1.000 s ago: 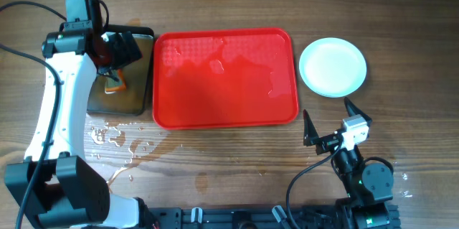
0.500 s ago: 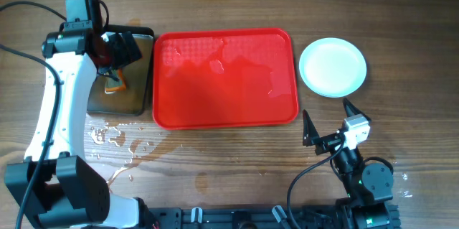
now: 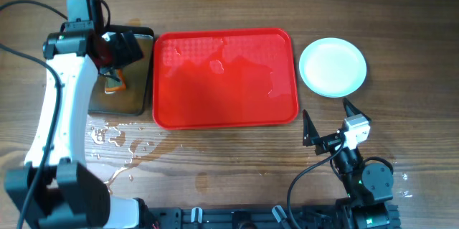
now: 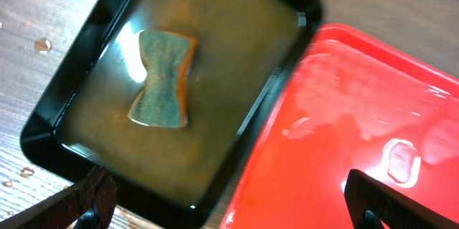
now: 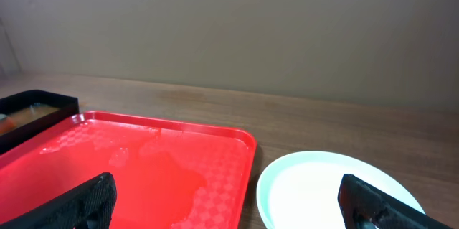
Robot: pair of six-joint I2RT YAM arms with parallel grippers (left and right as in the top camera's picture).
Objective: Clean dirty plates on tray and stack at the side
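The red tray (image 3: pixel 225 78) lies in the middle of the table, wet, with no plate on it. It also shows in the left wrist view (image 4: pixel 373 114) and the right wrist view (image 5: pixel 143 164). A pale mint-white plate (image 3: pixel 333 67) sits on the table right of the tray, its face clean (image 5: pixel 323 193). I cannot tell how many plates lie stacked there. My left gripper (image 3: pixel 131 48) hangs open and empty (image 4: pixel 229 211) above the pan's near corner and the tray's edge. My right gripper (image 3: pixel 327 110) is open and empty (image 5: pixel 233 211), in front of the plate.
A black pan (image 3: pixel 122 71) of brownish water stands left of the tray, touching its edge. A green-and-orange sponge (image 4: pixel 163 78) lies in the water. Water drops (image 3: pixel 115 139) lie on the wood in front of the pan.
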